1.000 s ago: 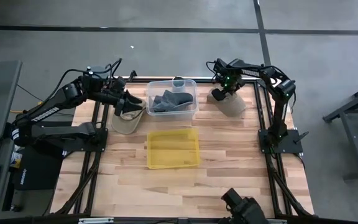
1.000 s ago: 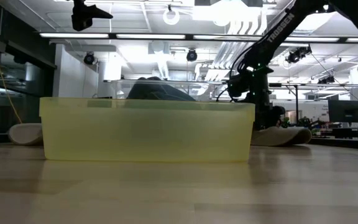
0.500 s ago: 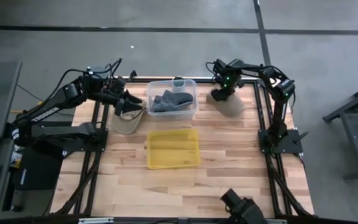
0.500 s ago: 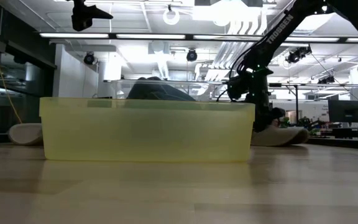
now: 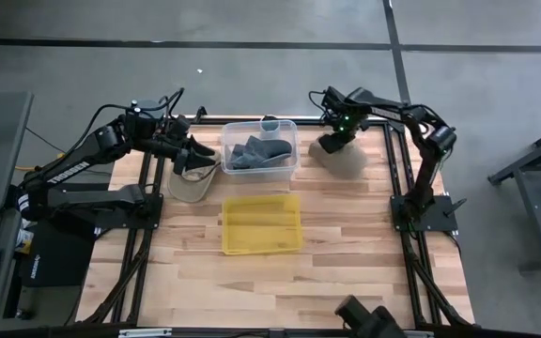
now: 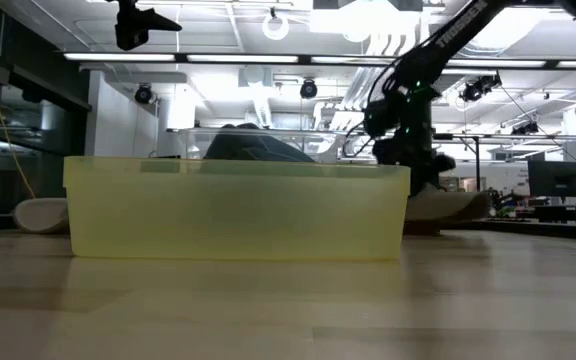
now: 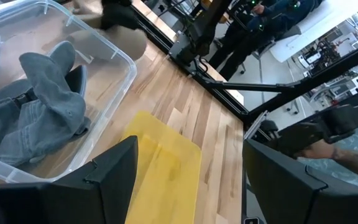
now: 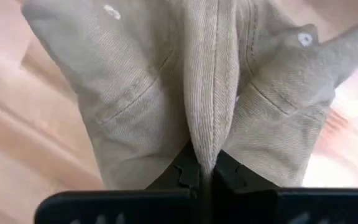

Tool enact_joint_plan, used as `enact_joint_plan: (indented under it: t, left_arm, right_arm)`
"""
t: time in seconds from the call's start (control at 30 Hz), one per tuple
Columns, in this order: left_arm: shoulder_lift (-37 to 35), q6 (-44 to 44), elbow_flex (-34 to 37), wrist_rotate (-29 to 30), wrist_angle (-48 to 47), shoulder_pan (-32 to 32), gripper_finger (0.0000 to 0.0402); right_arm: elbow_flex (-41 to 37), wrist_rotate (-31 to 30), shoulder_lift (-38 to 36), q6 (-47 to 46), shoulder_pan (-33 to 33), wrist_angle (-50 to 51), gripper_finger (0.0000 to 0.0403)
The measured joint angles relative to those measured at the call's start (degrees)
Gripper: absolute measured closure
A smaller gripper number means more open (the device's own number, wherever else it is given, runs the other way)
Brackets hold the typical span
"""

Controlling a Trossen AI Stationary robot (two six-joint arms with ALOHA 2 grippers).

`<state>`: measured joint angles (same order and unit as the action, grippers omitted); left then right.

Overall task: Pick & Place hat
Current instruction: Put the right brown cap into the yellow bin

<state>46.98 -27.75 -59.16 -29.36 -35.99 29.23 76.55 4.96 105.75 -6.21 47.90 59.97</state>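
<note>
A beige corduroy hat [image 5: 348, 160] lies at the table's far right, also seen in the low view [image 6: 450, 205]. My right gripper [image 5: 332, 143] is shut on it [image 8: 205, 163]. A second beige hat [image 5: 191, 184] rests on the table at the far left. My left gripper [image 5: 198, 155] hovers over that hat's far edge, open [image 7: 190, 144], with nothing between its fingers. Grey denim hats [image 5: 256, 152] lie in a clear bin [image 5: 291, 127] between the two arms. My right gripper pinches a raised fold of the hat's crown [image 8: 207, 124] between its two fingers, several layers of corduroy pressed together. The fingers come from above, pointing almost straight down. The cloth spreads out below and to both sides of the fold; in the low view the hat sits slightly above the tabletop.
A yellow bin [image 5: 225, 225] stands at the table's middle, in front of the clear bin, and fills the low view [image 6: 238, 210]. Black frame rails run along the table's left and right edges. Bare wood lies toward the near edge.
My right gripper has shut on the beige hat, gathering a fold of its crown, and has shifted slightly toward the table's left and up. The hat has come up a little with it and moved slightly left.
</note>
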Motion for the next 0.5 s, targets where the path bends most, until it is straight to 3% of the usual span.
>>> enact_joint_plan:
  t: [0.23,0.5]
  left_arm:
    - [0.00,0.14,0.00,0.00,0.00,0.00,0.0135]
    - [0.02,0.53,0.00,0.11,0.00,-0.02,0.0135]
  right_arm:
    - [0.00,-0.30,-9.24,-1.14,-0.06,5.38,0.0402]
    - [0.02,-0.61,-22.57,-4.89,-2.60,5.01,0.0403]
